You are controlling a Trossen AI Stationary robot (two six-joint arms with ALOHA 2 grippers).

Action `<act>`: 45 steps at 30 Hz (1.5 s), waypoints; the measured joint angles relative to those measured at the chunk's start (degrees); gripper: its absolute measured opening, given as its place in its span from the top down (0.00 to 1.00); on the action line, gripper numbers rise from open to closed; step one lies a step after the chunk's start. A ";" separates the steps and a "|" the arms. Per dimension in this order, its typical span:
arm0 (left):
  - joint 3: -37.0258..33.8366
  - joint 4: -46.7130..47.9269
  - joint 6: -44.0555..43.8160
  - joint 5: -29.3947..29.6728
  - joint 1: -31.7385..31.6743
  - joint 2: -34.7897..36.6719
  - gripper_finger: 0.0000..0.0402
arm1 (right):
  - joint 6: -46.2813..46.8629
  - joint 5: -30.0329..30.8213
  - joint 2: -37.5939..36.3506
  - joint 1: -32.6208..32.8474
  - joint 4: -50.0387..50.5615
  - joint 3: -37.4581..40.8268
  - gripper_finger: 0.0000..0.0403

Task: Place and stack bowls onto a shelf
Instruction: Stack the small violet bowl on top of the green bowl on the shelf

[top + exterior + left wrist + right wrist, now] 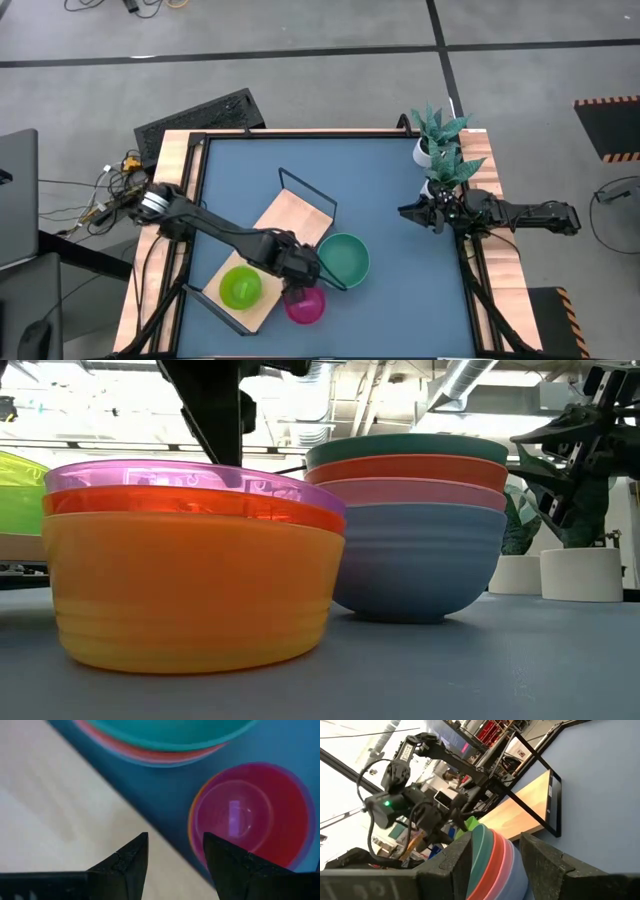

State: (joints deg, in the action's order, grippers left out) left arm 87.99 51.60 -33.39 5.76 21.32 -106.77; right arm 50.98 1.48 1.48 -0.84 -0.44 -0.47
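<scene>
The light-wood shelf (pixel 285 225) lies slantwise on the blue table, with a lime bowl (pixel 240 287) resting on its near end. A stack of bowls topped in teal (pixel 346 257) stands on the table beside the shelf. It shows blue, pink, red and teal in the low view (pixel 415 520). A smaller stack with a pink bowl on top (pixel 306 305) stands nearer, over red and orange ones (pixel 190 580). My left gripper (pixel 300 278) hovers open above the shelf's edge (pixel 75 810) and the pink bowl (pixel 250 815). My right gripper (pixel 408 212) is open, near the table's right edge.
Two white pots with green plants (pixel 440 150) stand at the far right corner, just behind my right arm; they also show in the low view (pixel 580 575). The shelf's black wire frame (pixel 308 190) sticks up at its far end. Bare table (pixel 400 300) lies to the right.
</scene>
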 joint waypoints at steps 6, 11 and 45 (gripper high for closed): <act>0.73 -0.40 0.05 1.31 1.08 -0.28 0.57 | 0.00 -0.04 0.00 0.00 0.01 0.00 0.53; 0.71 -1.02 0.16 2.01 1.96 -0.32 0.61 | -0.31 -0.13 0.00 0.00 0.03 0.00 0.53; -5.95 -13.06 1.89 -0.46 2.43 -2.24 0.62 | -0.44 -0.20 0.07 0.02 0.02 0.00 0.53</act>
State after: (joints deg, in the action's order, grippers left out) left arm 82.04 38.54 -31.50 5.30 23.75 -109.01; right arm 50.54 1.28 1.54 -0.82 -0.42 -0.47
